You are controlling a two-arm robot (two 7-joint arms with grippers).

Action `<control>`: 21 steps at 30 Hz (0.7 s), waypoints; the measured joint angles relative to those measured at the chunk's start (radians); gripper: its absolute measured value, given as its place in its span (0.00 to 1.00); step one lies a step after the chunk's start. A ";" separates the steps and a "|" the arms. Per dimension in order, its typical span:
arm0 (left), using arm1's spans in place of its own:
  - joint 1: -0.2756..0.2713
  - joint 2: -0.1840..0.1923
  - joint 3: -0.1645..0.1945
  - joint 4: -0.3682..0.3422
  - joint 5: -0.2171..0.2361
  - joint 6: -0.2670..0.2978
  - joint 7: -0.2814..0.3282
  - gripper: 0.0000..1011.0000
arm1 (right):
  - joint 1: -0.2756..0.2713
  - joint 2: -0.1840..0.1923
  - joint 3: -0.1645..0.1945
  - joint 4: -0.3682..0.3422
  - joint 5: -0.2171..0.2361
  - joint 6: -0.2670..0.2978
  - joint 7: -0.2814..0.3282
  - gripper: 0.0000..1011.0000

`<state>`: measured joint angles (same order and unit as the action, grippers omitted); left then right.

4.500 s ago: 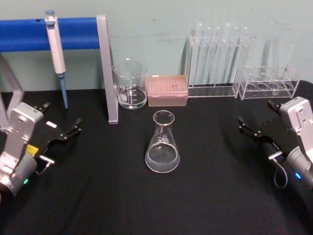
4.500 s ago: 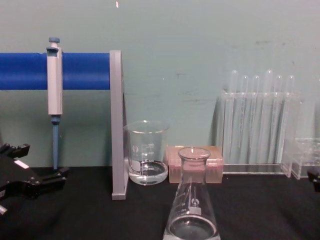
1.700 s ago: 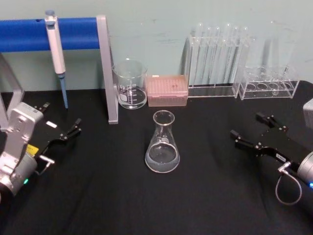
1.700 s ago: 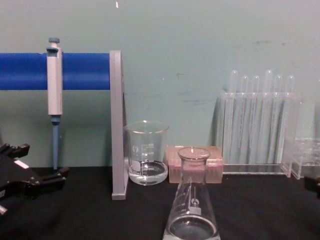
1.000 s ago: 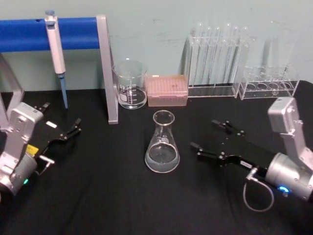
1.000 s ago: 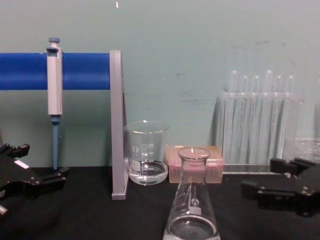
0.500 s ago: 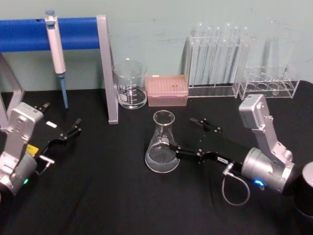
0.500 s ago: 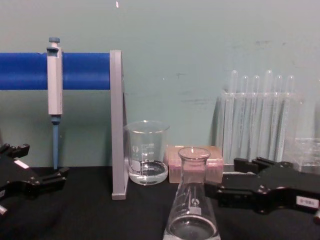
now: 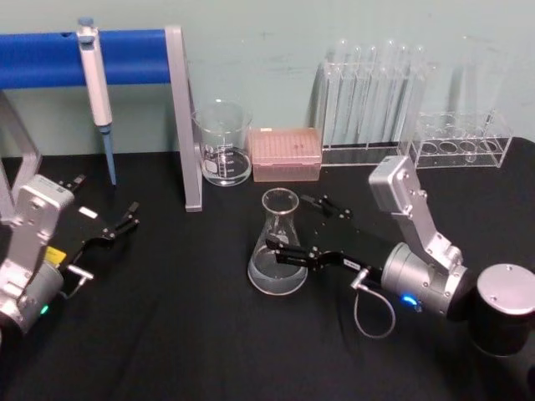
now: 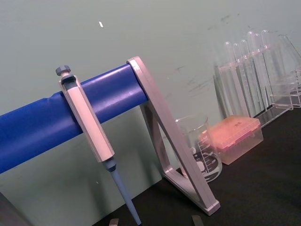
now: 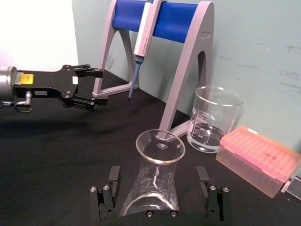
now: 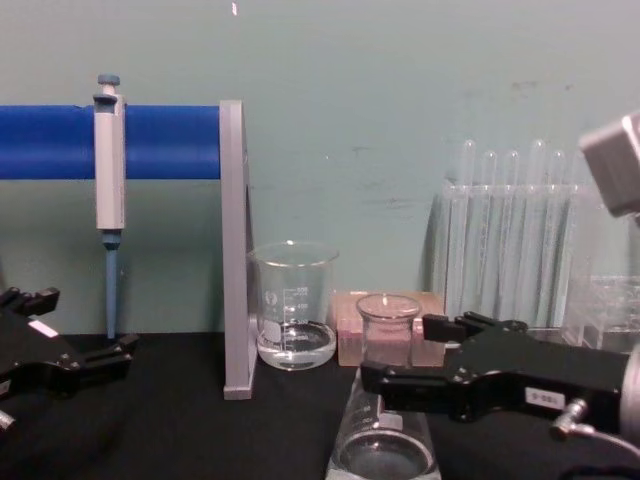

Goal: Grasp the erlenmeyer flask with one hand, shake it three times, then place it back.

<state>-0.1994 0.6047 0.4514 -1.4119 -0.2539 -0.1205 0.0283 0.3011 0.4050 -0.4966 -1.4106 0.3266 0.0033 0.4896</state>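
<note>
Right tool (image 9: 288,220) open, straddling the erlenmeyer flask (image 9: 276,269) on the worktop (image 9: 209,334). Left tool (image 9: 104,200) parked, open.

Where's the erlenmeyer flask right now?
Head view: erlenmeyer flask stands mid-table, in front of the beaker and pink tip box, between the open fingers of the right tool.

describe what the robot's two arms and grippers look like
Both are black, slim-fingered grippers on silver-grey cylindrical wrists, each with a grey boxy housing and a thin looped cable. The right gripper carries a small white numbered label, its wrist a blue light. The left gripper has a white tag, a yellow sticker and a green light.
</note>
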 joint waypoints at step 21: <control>0.000 0.000 0.000 0.000 0.000 0.000 0.000 0.99 | 0.067 -0.082 -0.010 0.104 -0.057 -0.019 -0.001 0.99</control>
<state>-0.1996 0.6047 0.4514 -1.4120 -0.2539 -0.1205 0.0283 0.3676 0.3226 -0.5069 -1.3067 0.2696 -0.0155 0.4885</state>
